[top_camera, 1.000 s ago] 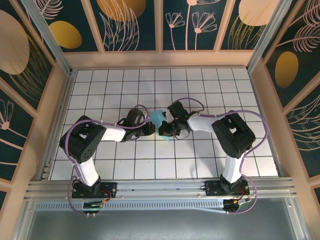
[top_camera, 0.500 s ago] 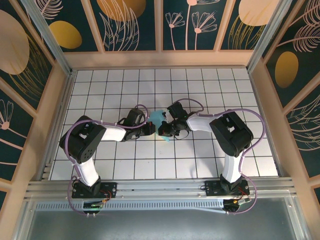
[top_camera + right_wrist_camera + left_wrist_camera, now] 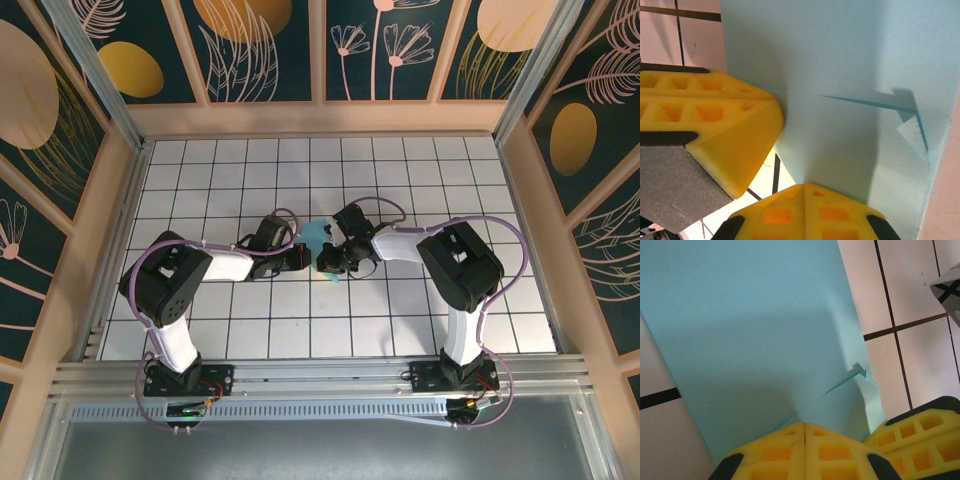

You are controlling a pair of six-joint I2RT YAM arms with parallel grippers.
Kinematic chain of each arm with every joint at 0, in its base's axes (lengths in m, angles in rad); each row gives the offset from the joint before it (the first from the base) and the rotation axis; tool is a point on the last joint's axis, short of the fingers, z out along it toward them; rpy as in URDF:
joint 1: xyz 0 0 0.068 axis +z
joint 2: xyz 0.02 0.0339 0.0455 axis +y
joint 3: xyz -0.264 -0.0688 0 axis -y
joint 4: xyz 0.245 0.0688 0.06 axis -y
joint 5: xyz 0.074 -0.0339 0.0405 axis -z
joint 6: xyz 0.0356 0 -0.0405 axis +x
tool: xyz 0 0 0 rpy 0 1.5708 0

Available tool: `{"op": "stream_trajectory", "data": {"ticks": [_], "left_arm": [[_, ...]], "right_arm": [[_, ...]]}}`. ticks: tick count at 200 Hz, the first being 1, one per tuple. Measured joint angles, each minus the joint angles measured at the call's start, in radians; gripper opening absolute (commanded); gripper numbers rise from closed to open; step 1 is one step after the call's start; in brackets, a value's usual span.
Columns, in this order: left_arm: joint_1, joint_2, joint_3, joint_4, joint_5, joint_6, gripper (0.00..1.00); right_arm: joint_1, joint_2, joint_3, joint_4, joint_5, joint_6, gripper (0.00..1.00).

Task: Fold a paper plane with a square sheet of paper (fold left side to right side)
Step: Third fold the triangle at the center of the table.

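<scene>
Paper (image 3: 755, 330), pale blue and thin, begins right at our fingertips. The left gripper (image 3: 804, 440) has its yellow pads pressed together with no gap. The sheet's near edge runs into the seam between them, so we read it as pinched there. The right gripper (image 3: 805, 200) is closed just as tightly on a near corner of the same sheet, and the left one's pads crowd in just beside it on its left.

Ahead of both sets of fingers the sheet spreads away in more than one layer. A thin dark crease (image 3: 865, 102) slants across it, ending at a small bent-over corner (image 3: 867, 385) off to the right of the left gripper. Past the paper's edges lie the white grid tiles (image 3: 920, 365) of the table. From above, the paper is a small blue patch just beyond the two grippers, which meet mid-table.

We judge that we are partway through a fold, holding the work near its crease rather than starting on a flat square. The next move calls for opening both grippers to let go of the paper. The two pinches must not pull against each other, since paper this thin could buckle or tear.
</scene>
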Motion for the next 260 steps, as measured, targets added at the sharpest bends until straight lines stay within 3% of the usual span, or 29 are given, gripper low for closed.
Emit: {"op": "stream_trajectory", "data": {"ticks": [186, 238, 260], "left_arm": [[-0.002, 0.018, 0.021, 0.001, -0.023, 0.014, 0.00], [0.000, 0.014, 0.021, 0.011, -0.047, 0.014, 0.00], [0.006, 0.005, 0.022, -0.002, -0.053, 0.010, 0.07]], "right_arm": [[-0.006, -0.117, -0.087, -0.144, 0.056, -0.039, 0.00], [-0.047, -0.187, -0.089, -0.221, 0.087, -0.080, 0.00], [-0.076, -0.246, -0.089, -0.228, 0.093, -0.108, 0.11]]}}
